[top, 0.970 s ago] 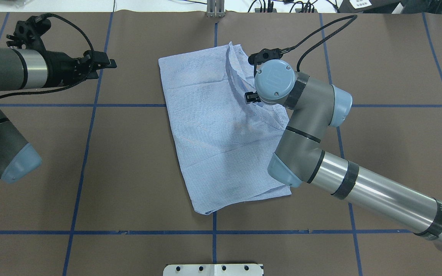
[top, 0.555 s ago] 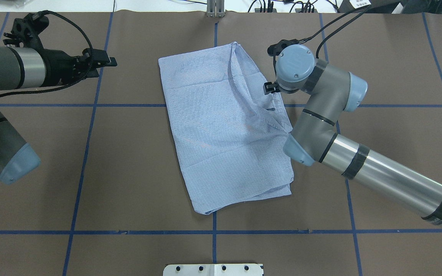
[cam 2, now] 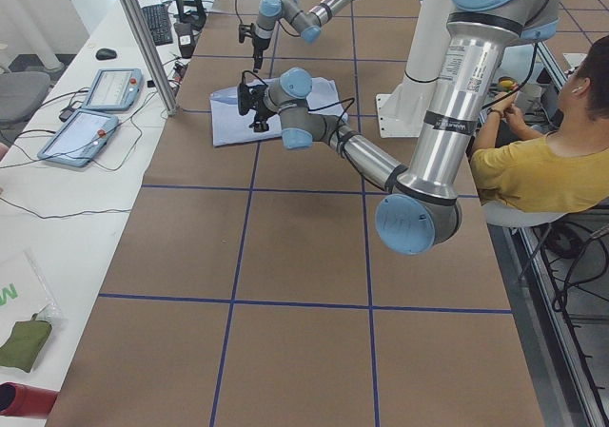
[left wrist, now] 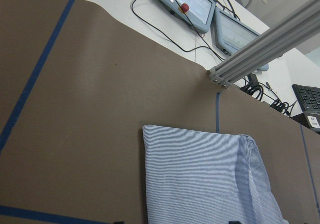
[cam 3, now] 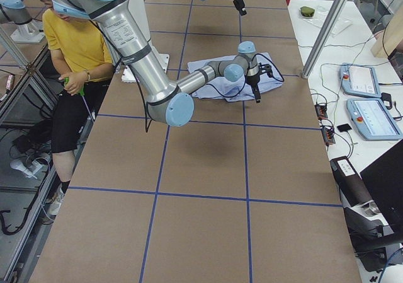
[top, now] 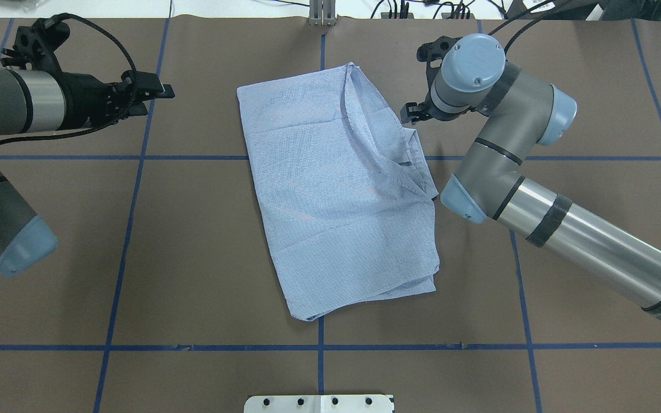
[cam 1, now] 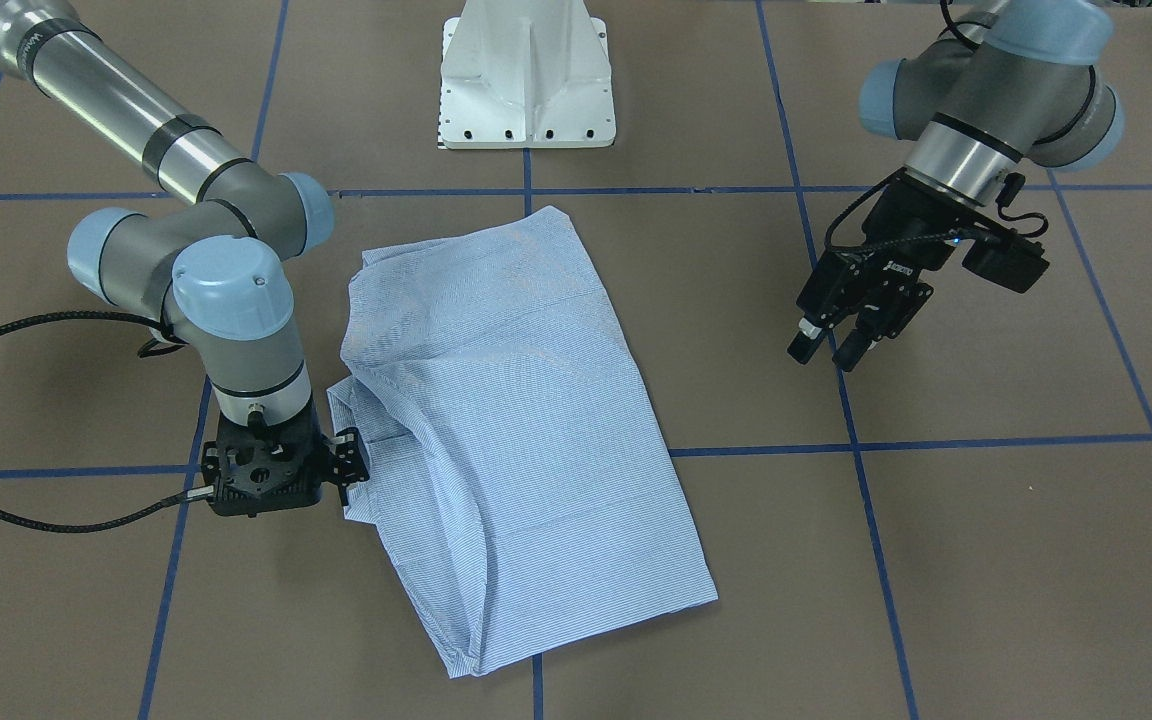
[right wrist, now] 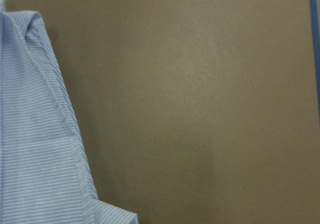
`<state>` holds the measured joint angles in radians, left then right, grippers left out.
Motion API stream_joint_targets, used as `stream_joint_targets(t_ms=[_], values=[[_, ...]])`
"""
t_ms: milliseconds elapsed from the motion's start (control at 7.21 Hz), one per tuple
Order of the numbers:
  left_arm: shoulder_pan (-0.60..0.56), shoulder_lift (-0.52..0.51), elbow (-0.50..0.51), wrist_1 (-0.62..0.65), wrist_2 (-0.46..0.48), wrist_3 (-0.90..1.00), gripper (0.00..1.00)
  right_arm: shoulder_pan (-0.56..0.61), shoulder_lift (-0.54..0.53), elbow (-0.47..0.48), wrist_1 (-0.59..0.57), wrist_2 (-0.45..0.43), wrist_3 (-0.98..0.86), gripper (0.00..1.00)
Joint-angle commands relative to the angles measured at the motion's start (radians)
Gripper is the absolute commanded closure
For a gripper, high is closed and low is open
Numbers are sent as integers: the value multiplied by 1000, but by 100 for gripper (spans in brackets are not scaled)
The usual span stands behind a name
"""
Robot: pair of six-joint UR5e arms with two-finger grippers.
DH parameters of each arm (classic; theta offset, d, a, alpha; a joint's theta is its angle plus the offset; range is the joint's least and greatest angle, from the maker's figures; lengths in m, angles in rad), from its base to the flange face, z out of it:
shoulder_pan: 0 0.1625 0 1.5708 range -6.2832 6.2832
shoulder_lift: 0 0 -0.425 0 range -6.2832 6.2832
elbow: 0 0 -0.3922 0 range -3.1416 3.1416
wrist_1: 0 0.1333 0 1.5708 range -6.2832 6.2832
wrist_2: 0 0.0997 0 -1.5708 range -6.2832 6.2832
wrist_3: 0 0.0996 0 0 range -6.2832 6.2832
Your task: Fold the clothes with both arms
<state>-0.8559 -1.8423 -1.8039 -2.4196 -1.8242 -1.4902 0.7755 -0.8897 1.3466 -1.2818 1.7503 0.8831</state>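
Right arm [top: 566,225] hides its jaws beside the shirt [top: 330,189].

Brown all over, that paper-covered table [top: 193,258], ruled into squares by blue tape lines [top: 221,347]. The folded cotton shirt [top: 336,189] shows light blue with fine white stripes, edge to edge. Silver-grey tubular right arm [top: 588,235]: light blue joint caps, black bands. The tubular left arm [cam 1: 961,150] wears the same silver-grey and light blue, its two-finger end effector [cam 1: 828,352] black. The metal pedestal base [cam 1: 526,70] is white, the braided cable [cam 1: 66,316] black.
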Motion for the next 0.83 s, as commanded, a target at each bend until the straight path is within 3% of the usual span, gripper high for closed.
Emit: stream_joint_targets(t_ms=[0, 139, 693], values=[[0, 55, -31, 1, -38, 11, 25, -19, 37, 3, -8, 3, 27, 0], [-20, 58, -34, 4, -87, 13, 26, -22, 46, 9, -8, 5, 27, 0], [-31, 63, -35, 109, -98, 65, 25, -116, 101, 16, -46, -6, 28, 0]])
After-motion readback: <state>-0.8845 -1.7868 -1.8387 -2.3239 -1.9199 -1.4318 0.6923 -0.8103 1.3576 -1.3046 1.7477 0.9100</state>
